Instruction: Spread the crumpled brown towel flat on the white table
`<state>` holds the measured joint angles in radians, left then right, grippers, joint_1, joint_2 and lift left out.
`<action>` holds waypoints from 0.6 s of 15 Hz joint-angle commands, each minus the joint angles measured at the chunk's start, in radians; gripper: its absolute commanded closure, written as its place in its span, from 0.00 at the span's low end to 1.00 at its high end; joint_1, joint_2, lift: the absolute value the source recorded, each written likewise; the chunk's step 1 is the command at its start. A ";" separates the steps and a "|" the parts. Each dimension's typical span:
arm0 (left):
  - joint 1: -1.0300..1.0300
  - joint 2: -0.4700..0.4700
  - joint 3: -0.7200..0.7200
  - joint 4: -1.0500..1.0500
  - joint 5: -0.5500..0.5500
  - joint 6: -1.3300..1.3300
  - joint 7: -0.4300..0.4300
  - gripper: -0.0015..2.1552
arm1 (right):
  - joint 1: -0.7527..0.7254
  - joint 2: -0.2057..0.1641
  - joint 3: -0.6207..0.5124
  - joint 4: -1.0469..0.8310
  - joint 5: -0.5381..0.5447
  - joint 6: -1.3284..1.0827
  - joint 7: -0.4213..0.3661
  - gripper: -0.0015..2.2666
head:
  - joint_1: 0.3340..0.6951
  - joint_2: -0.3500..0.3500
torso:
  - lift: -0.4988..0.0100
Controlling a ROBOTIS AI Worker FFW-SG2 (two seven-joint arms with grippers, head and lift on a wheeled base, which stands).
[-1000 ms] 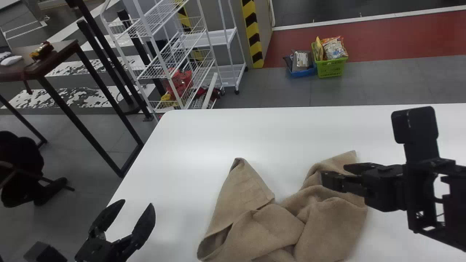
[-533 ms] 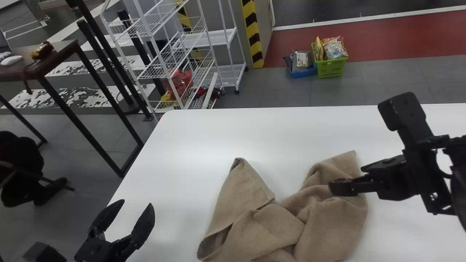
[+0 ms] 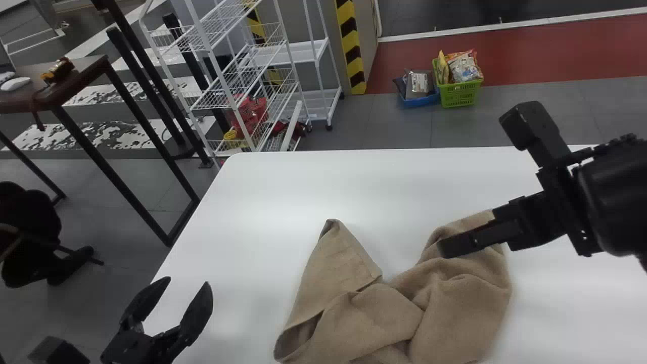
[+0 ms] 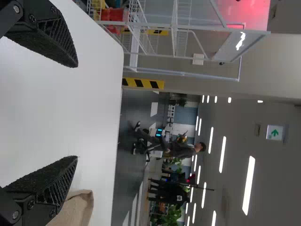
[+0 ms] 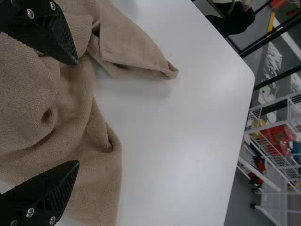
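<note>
The brown towel lies bunched on the white table, with overlapping folds in its middle and two corners pointing to the far side. My right gripper is over the towel's far right part. In the right wrist view, folds of the towel show between and behind the parted fingers of my right gripper, which holds nothing. Left of the towel, my left gripper stands parked and open. The left wrist view has my left gripper empty, with a bit of towel beyond one finger.
The table's left edge runs between the left gripper and the floor. Past the far edge stand a white wire rack and a green basket. A dark table is at the far left.
My right gripper has stayed nearly in place but its wrist has turned, so its fingers now point toward the near left. The towel lies as before; my left gripper has hardly moved.
</note>
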<state>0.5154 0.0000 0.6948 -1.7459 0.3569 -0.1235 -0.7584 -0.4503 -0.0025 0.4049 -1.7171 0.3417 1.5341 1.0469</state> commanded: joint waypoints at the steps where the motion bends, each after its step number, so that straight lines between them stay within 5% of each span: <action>1: 0.000 -0.003 0.003 -0.001 0.002 0.009 0.001 0.06 | -0.068 0.003 0.017 0.077 0.013 0.038 0.018 0.02 | 1.00 1.00 | 0.74; 9: 0.000 -0.003 0.009 0.005 0.005 0.009 -0.006 0.06 | -0.106 0.003 0.084 0.214 0.063 0.038 0.018 0.09 | 1.00 1.00 | 0.74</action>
<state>0.5154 0.0000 0.7040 -1.7438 0.3618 -0.1142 -0.7640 -0.5559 0.0000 0.4883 -1.5284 0.4067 1.5671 1.0644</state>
